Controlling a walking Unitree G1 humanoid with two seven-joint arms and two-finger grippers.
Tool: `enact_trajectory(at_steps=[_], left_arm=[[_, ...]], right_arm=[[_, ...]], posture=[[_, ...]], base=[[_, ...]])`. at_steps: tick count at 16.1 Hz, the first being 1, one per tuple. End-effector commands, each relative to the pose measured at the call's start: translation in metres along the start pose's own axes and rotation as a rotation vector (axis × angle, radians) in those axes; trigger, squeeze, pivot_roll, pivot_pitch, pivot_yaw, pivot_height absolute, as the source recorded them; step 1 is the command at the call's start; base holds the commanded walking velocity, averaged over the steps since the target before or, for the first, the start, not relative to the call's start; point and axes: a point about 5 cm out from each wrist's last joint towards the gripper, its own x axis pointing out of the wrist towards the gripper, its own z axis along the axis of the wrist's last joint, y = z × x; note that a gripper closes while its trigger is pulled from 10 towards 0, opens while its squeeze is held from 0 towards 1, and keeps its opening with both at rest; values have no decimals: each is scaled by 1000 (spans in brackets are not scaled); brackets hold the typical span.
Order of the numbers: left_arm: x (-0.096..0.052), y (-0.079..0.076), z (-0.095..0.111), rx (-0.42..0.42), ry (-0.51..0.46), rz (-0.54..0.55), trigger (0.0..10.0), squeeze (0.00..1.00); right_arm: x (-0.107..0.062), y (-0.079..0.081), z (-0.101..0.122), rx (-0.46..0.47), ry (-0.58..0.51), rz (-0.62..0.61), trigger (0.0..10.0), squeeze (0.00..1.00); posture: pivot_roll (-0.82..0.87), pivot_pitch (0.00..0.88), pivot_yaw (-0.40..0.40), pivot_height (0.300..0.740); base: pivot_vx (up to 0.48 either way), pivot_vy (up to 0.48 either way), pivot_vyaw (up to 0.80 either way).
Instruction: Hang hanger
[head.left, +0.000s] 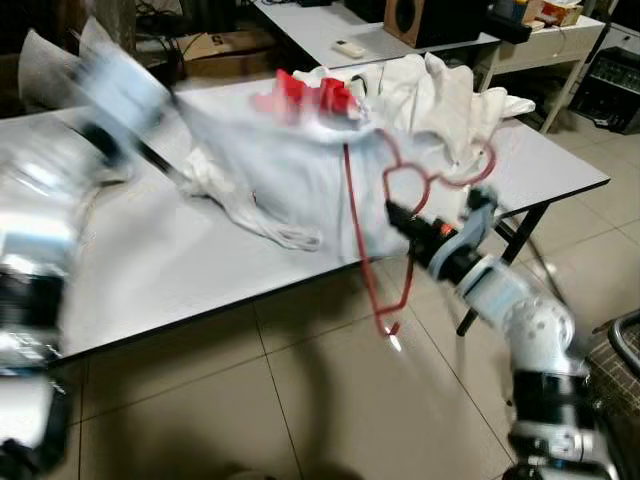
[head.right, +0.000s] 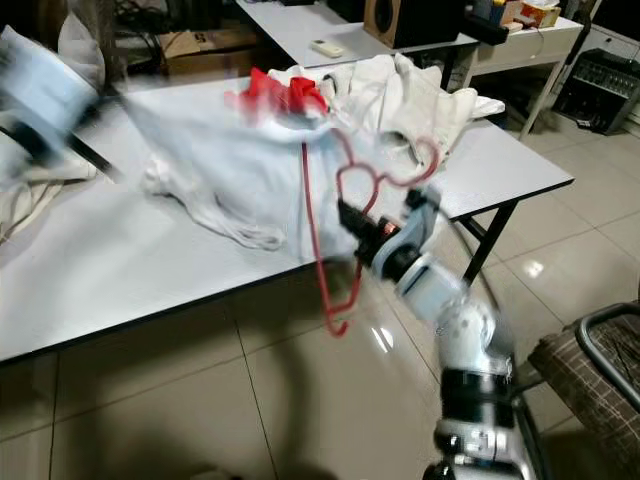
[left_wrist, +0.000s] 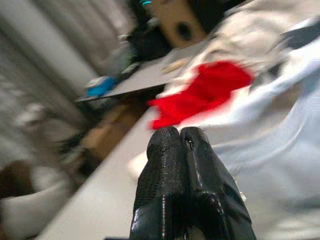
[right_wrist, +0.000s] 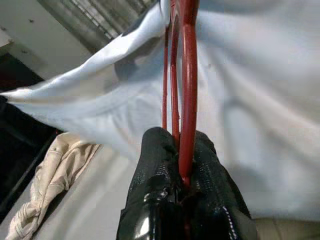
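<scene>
Red wire hanger (head.left: 365, 215): held at the near edge of the white worktop (head.left: 150, 260), partly threaded into a pale blue-white garment (head.left: 270, 170). One long side hangs down past the worktop edge toward the tiled floor (head.left: 300, 400); the curled hook end sits up by the claw.

Right claw (head.left: 400, 218): pressed together on the hanger wire. Right wrist view confirms it, with the red wire (right_wrist: 187, 90) running out between the two black fingers (right_wrist: 155, 165) and the pale garment (right_wrist: 250, 100) just behind.

Left claw (left_wrist: 179, 137): fingers pressed together with no gap showing; whether any cloth is caught between them I cannot tell. Left arm (head.left: 110, 90) raised over the far left of the worktop, heavily blurred, with the garment stretched from there toward the hanger.

A separate red cloth lies on the worktop behind the garment. A heap of cream cloth (head.left: 440, 90) lies beyond it on the worktop. Another desk with a wooden speaker (head.left: 430, 20) stands behind.
</scene>
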Motion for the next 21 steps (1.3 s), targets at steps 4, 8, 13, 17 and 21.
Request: enact_trajectory(at_steps=[4,8,13,17,21], left_arm=[[5,-7,39,28,-146,-65,0,0],[6,-16,46,24,-188,-84,0,0],[3,14,41,20,-134,169,0,0],[6,8,41,28,-143,117,0,0],[9,-30,37,55,-130,-155,0,0]], right_arm=[[-20,3,-10,60,-32,-11,0,0],[-23,11,-23,35,62,49,0,0],[-39,16,22,113,-297,168,0,0],[-41,3,-12,1,-46,85,0,0],[-23,13,-4,221,-177,136,0,0]], posture=[[-181,0,43,740],[-185,0,52,740],[-185,0,49,740],[-188,0,51,740],[-184,0,59,740]], base=[[0,0,0],[0,0,0],[0,0,0],[0,0,0],[0,0,0]])
